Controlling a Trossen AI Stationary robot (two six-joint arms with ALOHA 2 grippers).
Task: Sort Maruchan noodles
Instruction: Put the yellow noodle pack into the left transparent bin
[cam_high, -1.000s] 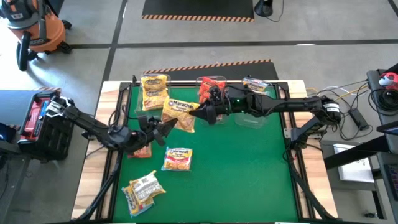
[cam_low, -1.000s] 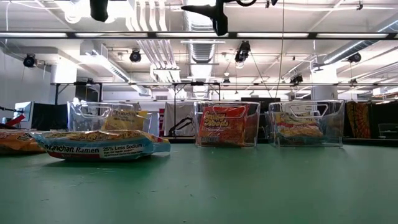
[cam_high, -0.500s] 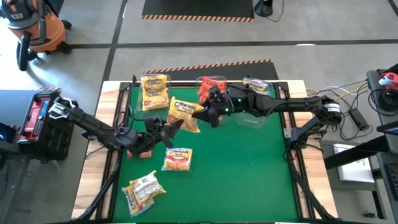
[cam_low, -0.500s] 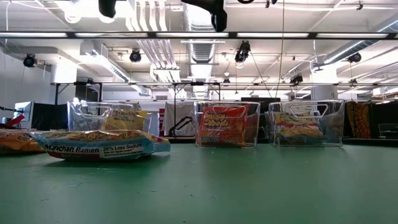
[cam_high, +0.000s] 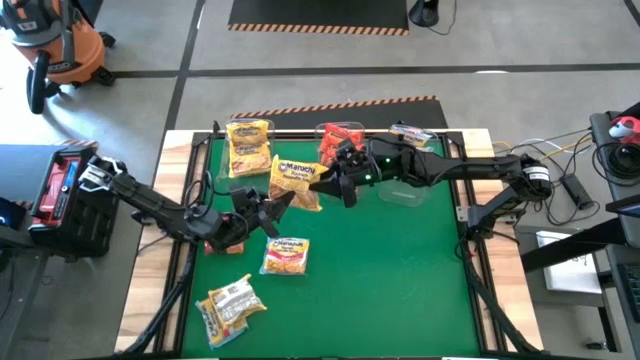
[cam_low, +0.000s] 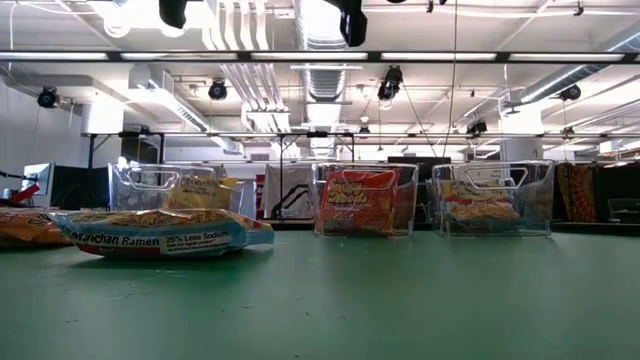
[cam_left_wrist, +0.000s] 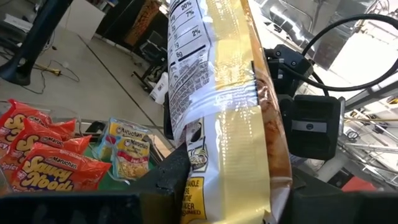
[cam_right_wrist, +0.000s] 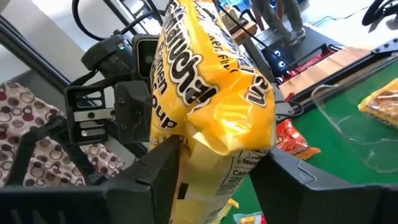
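Presently, a yellow noodle packet (cam_high: 293, 182) is held above the table (cam_high: 400, 270), between the two claws, near the far middle of the green surface. Its long axis is seen in the high view to run roughly from the far-left to the near-right, tilted, with the printed yellow face turned upward. The left claw (cam_high: 272, 208) is closed on the packet's near edge, and the right claw (cam_high: 322, 182) is clamped on its opposite, right-hand edge; the packet is thus spanned between both. In the right wrist view the yellow packet (cam_right_wrist: 214, 93) is pinched between the two dark fingers (cam_right_wrist: 155, 174), with the left claw's housing visible behind it. In the left wrist view the packet's back panel (cam_left_wrist: 217, 112) with the nutrition print fills the middle, and its lower end is cut off by the picture edge.

In the low view the held packet is not shown; only the arms' undersides are seen at the top. A packet lying flat (cam_low: 160, 232) on the table is cut off at the left edge. Three clear bins (cam_low: 365, 200) at the far edge hold further packets. A red-and-yellow packet (cam_high: 285, 256) and a pale packet (cam_high: 230, 305) lie on the near-left part of the table, apart from both claws.
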